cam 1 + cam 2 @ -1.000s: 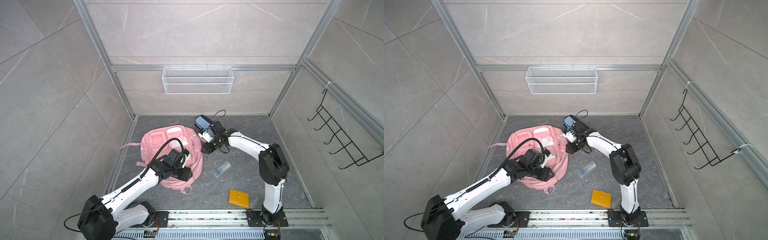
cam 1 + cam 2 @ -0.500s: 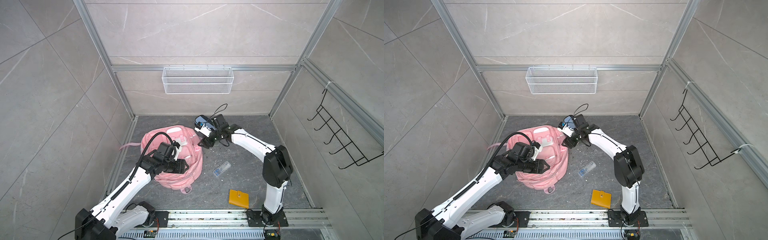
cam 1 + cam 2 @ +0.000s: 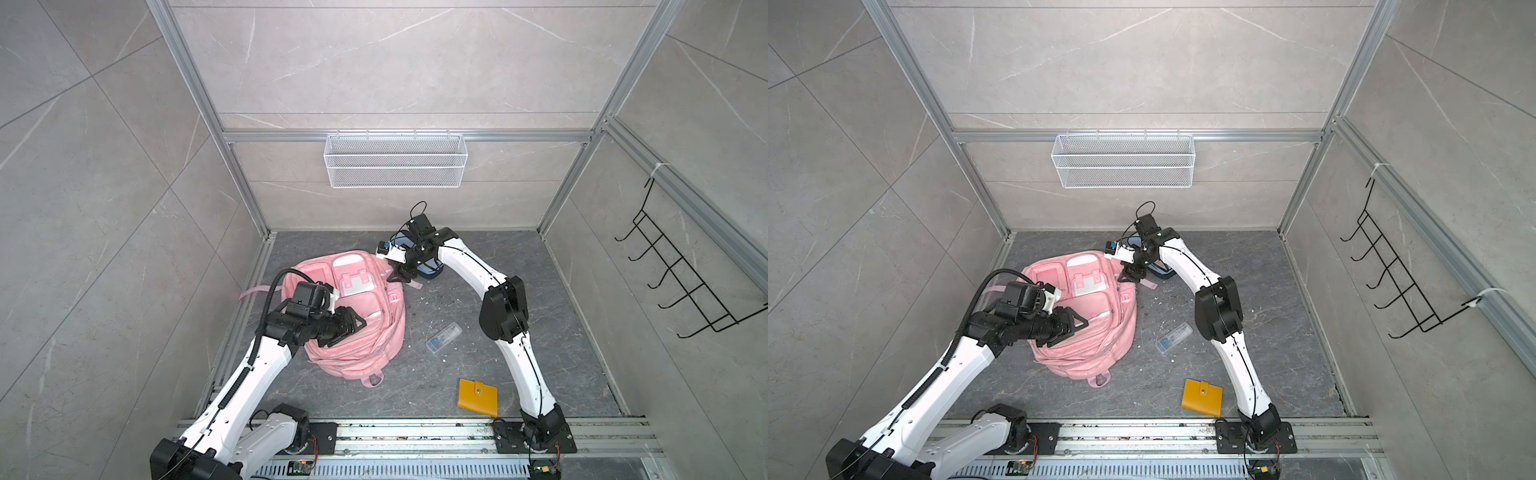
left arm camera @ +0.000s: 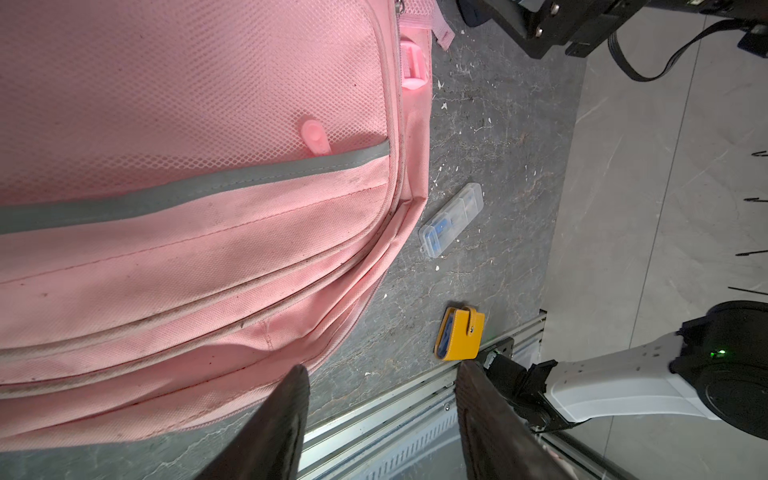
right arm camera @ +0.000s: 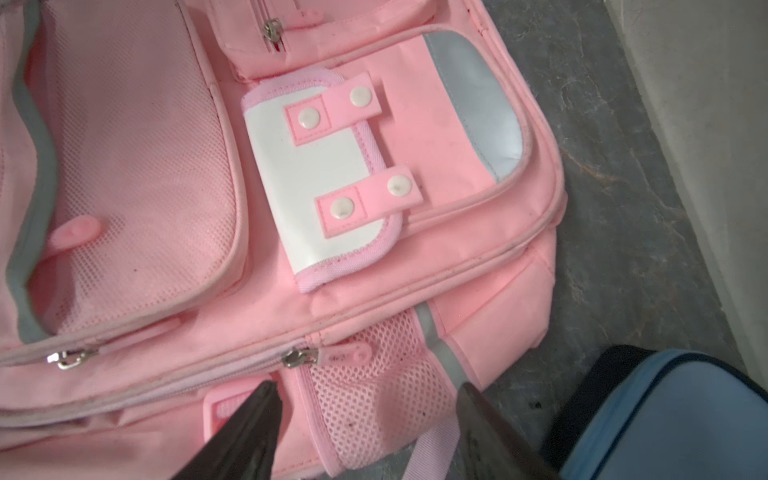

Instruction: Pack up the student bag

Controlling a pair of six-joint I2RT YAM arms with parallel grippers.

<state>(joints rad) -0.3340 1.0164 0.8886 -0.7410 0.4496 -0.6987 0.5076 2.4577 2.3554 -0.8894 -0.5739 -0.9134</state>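
Hovering over student bag (image 3: 378, 340), L pincer (image 4: 381, 365) (jaws apart).

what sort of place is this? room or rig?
Probably a purpose-built robot test cell: tile-look panels in an aluminium frame, a mounting rail at the floor edge, a wire basket on the wall.

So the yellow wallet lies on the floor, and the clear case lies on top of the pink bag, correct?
No: the clear case lies on the floor beside the pink bag, as both top views show. The yellow wallet part is right.
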